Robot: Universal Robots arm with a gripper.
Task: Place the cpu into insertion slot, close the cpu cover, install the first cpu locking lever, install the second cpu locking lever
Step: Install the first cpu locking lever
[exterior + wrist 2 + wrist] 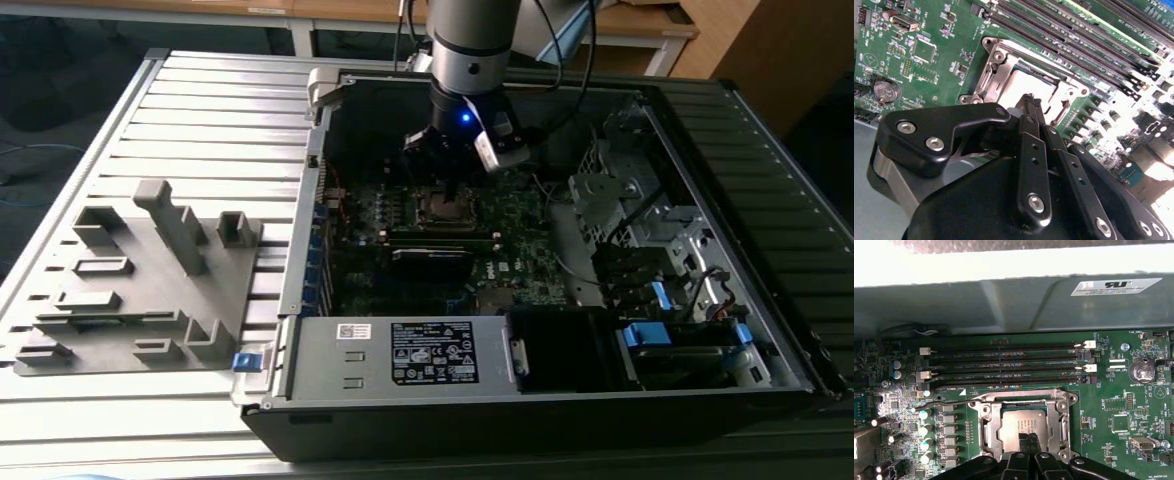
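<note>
Poised low inside the open computer case (pixel 534 425) with the pincer (pixel 1027 439) pinched together on nothing, tips right over the cpu (pixel 1021 421). Sitting flat in the socket there, framed by the lowered cpu cover (pixel 986 432), beside the long memory slots (pixel 1004 362).

The arm (pixel 470 40) comes down near vertical from the top edge of the exterior view. A blue light is lit on the wrist (pixel 463 117). The black gripper (pixel 449 180) points straight down. In both wrist views its two fingers (pixel 1031 150) (pixel 1019 460) lie drawn together, tips meeting, nothing seen between them.
</note>
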